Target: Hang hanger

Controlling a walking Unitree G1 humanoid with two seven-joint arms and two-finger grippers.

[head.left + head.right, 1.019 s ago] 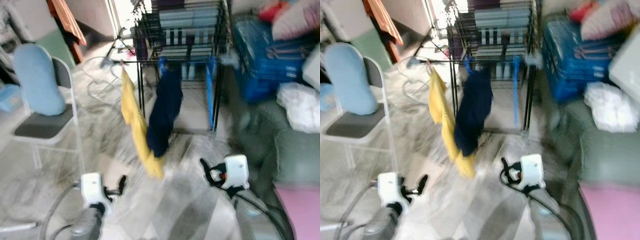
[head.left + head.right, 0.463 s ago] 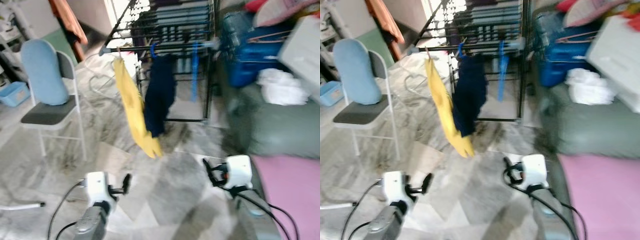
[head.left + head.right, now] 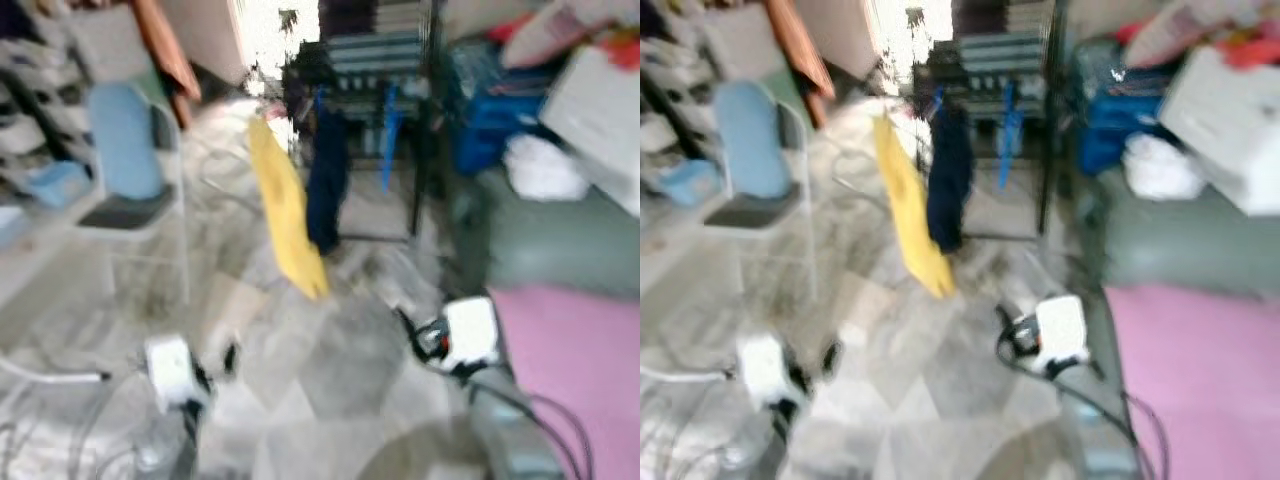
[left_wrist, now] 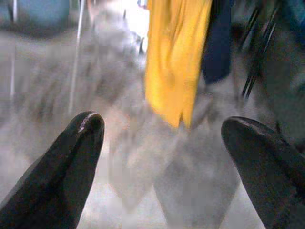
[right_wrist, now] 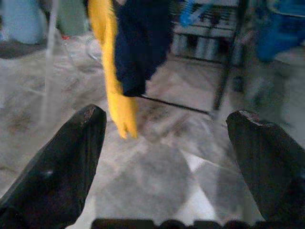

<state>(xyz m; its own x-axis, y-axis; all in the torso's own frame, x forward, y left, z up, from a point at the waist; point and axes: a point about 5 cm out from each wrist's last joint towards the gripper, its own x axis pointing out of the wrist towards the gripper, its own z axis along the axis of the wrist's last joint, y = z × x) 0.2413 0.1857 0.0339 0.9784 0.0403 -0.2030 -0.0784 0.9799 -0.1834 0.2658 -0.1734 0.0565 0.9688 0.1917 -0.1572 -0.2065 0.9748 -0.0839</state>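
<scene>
Left eye view, blurred: yellow garment (image 3: 285, 215) and navy garment (image 3: 326, 180) hang on the rack (image 3: 400, 90), upper centre. My left gripper (image 4: 162, 143) and right gripper (image 5: 164, 143) have jaws wide open, empty.

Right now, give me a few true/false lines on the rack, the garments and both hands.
1. A yellow cloth hangs from the rack. True.
2. The navy garment lies on the floor. False: it hangs beside the yellow cloth.
3. The left hand is open and holds nothing. True.
4. The right hand is shut on a hanger. False: its fingers are wide apart with nothing between them.
5. A chair with a light blue back stands to the robot's left of the garments. True.
</scene>
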